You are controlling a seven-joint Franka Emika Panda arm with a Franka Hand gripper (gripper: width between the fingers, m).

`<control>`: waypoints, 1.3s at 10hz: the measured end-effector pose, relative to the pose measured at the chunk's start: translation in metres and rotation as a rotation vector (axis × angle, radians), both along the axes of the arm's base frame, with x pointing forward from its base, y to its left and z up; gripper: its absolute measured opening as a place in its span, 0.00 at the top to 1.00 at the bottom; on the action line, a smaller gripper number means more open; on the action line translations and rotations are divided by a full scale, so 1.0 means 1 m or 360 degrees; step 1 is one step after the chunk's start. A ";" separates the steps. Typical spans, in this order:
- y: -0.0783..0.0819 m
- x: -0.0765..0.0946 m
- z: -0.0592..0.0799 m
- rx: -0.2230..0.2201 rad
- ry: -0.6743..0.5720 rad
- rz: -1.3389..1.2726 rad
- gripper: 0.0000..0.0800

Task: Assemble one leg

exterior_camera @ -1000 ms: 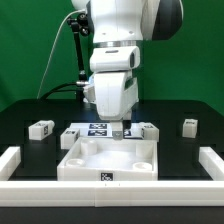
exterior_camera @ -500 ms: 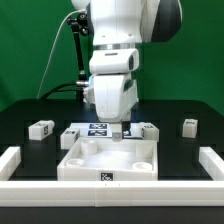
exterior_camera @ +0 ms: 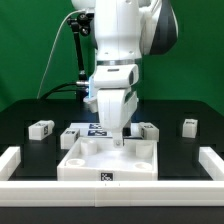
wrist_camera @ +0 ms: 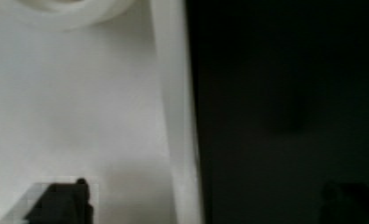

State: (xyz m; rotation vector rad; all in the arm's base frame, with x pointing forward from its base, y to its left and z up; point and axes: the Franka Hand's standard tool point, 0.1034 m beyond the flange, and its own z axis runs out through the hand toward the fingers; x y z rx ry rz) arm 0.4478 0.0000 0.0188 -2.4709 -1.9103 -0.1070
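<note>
Weighed the risks from the exterior view's left across. Found the far-left leg [exterior_camera: 41,128] well apart from the arm and judged it safe. Saw the second leg [exterior_camera: 70,137] just beside the rear corner of the tray [exterior_camera: 75,170]; could have been nudged by a careless sideways sweep. Caught the gripper [exterior_camera: 121,137] low over the tray's rear rim, with fingers [wrist_camera: 56,203] spread wide in the wrist view and only the rim between them. Feared that a descent there would straddle the rim, rather than close round a block. Noted the third leg [exterior_camera: 147,130] just beside the gripper on the right. Judged it the likeliest to be knocked aside, or clipped off-centre and twisted, if approached askew. Placed the far-right leg [exterior_camera: 188,126] well apart, out of harm. Could not pick out the intended leg.

Counted, left to right: four legs, all down on the black table [exterior_camera: 30,145], none in the tray and none gripped. Counted one tray, one marker board and one gripper.
</note>
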 end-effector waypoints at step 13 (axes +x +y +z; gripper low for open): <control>-0.007 -0.004 -0.015 0.0002 0.0020 -0.0019 0.94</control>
